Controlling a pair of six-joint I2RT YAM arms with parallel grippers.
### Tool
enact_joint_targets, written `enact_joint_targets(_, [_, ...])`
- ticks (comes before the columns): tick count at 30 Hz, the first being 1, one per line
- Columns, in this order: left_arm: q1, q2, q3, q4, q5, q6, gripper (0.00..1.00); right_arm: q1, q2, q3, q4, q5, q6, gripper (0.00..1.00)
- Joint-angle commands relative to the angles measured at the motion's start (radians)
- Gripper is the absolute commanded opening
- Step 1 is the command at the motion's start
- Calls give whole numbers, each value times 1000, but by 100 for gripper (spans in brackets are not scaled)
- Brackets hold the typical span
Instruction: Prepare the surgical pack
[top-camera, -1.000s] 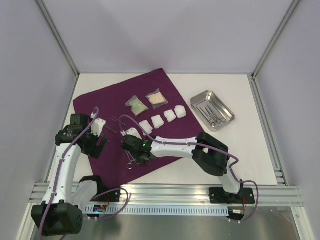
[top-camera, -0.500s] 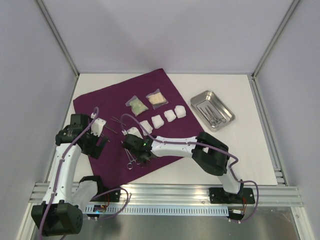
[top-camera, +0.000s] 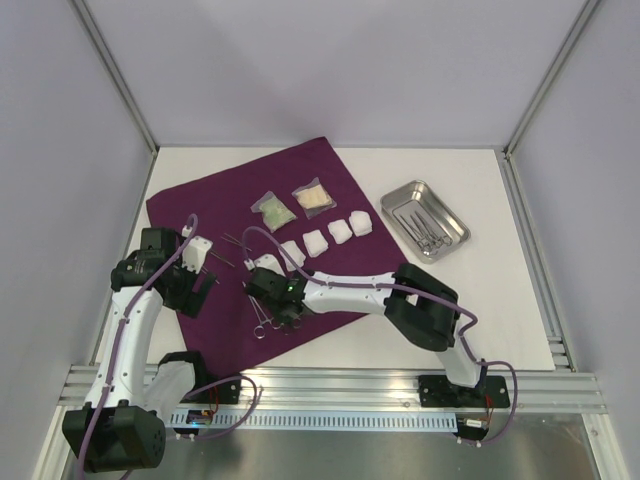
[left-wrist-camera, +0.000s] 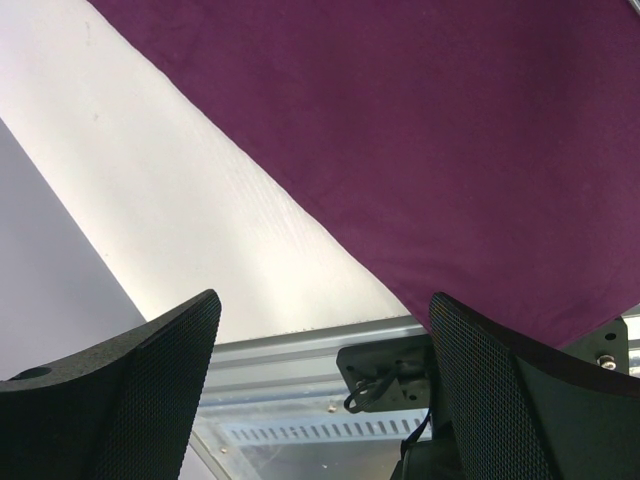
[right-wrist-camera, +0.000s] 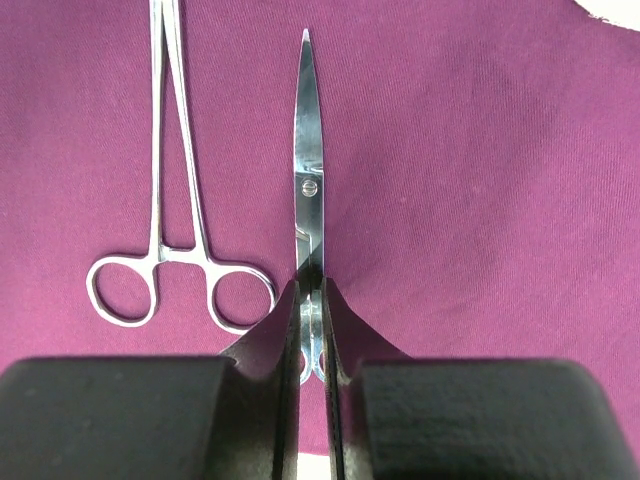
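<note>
Right pincer (right-wrist-camera: 311, 292) clenched on the shanks of the scissors (right-wrist-camera: 308, 190), at the near part of the purple cloth (right-wrist-camera: 480, 200). Hemostat (right-wrist-camera: 170, 200) lies on the cloth just beside them, not touching. Left pincer (left-wrist-camera: 325, 310) released, holding nothing, over the cloth's left edge and the bare desk (left-wrist-camera: 170, 200). Steel tray (top-camera: 447, 217) sits right of the cloth.
</note>
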Motion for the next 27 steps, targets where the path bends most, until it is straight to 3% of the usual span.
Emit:
enact_joint_targets(1, [-3, -11, 7, 7, -11, 19, 94, -8, -10, -43, 22, 18, -21, 0])
enact_joint_targets(27, [-2, -8, 12, 11, -7, 20, 94, -69, -191, -109, 96, 45, -107, 0])
